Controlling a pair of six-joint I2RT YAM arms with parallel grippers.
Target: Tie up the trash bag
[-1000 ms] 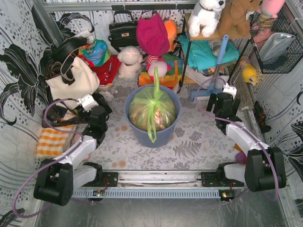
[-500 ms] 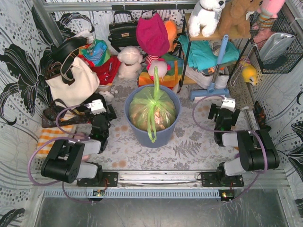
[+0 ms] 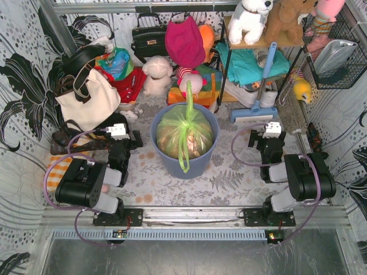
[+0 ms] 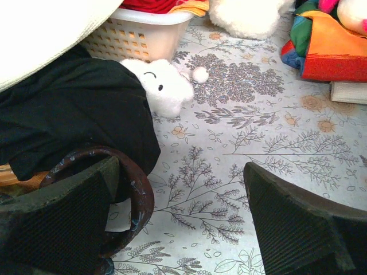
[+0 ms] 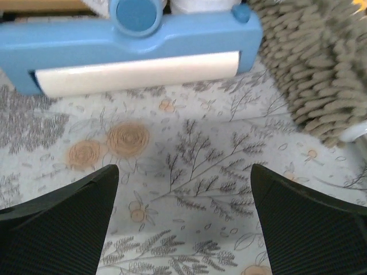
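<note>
Left fingers [image 4: 57, 223] and right fingers [image 5: 312, 223] stand apart, empty; the knot on the thin translucent light-green trash bag [image 3: 184, 134] may slip, untightened.

The left arm [image 3: 86, 184] is now folded close above its base, its elbow raised out of the near left corner, and the left gripper [image 4: 180, 189] sits slightly further right. The right arm [image 3: 307, 179] is folded up likewise, with the right gripper [image 5: 183, 183] drawn nearer, back from the blue cleaning head [image 3: 252, 113].
</note>
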